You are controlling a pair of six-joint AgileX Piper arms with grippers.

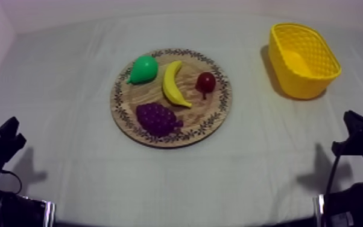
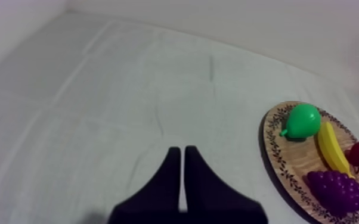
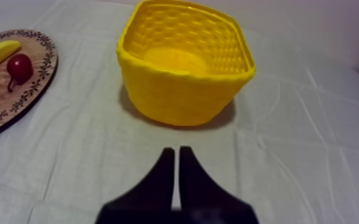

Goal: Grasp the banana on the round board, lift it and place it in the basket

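1. Fingers of left gripper [image 2: 180,149] lie pressed together in a narrow wedge, nothing held. It sits low at near left over bare cloth [image 2: 98,107], with the board to its right
2. Right gripper [image 3: 176,150] likewise closed tight on nothing, at near right, facing the basket
3. Banana [image 1: 173,83] lies flat mid-board [image 1: 191,119], running far to near, curve bulging left. Pear [image 1: 143,69] just beside it at far left, small red fruit [image 1: 205,81] just beside at right, grapes [image 1: 158,118] by its near tip
4. Handling, judged: a toy, likely light and stiff, not fragile. Skin looks smooth, so it may slip or roll on its curve. Best hold is across the middle, one finger down on the pear side, one on the small red fruit side. The tapered tips would give poor purchase
5. Basket [image 1: 304,81] stands upright at far right, well apart from board, mouth open upward, nothing in it. Board carries all four fruits
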